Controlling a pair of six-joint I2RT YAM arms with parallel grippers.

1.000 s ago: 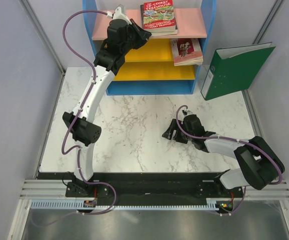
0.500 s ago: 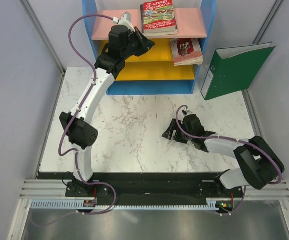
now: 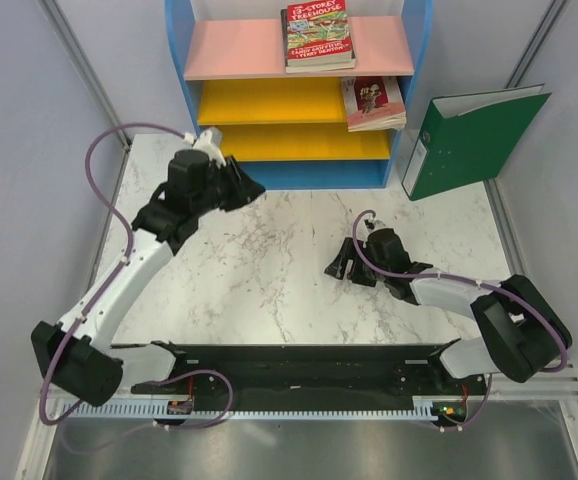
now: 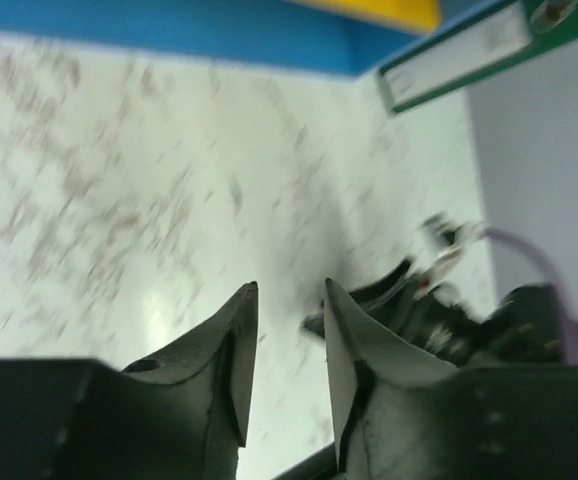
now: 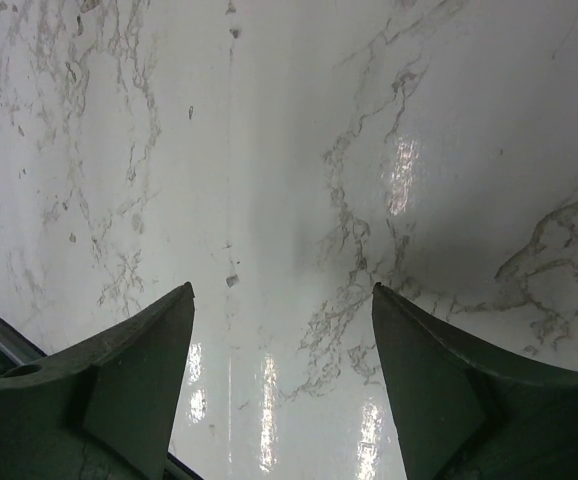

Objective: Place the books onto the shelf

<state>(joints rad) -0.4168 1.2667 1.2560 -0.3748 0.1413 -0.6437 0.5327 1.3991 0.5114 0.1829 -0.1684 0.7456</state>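
Your right pincer point(image 3: 342, 268) sits low over the marble counter point(image 3: 269, 300), jaws spread wide and empty, bare surface all round it; your left pincer point(image 3: 250, 188) hangs farther out, just short of the shelf point(image 3: 299, 176), jaws parted a narrow slit, holding nothing; beyond, the Treehouse book point(image 3: 317, 36) lies on the pink top board, another book point(image 3: 374, 102) at a yellow board's right end; a green binder point(image 3: 474, 140) stands far right; grey walls close both sides.

The shelf point(image 3: 299, 175) stands at the back of the surface point(image 3: 269, 260). The upper book point(image 3: 317, 35) lies on its top board, right of centre. The lower book point(image 3: 374, 103) lies at the next board's right end. A binder point(image 3: 474, 140) stands right of the shelf. The left tool point(image 3: 252, 188) is before the shelf's left half, and the right tool point(image 3: 337, 270) is nearer and to the right.
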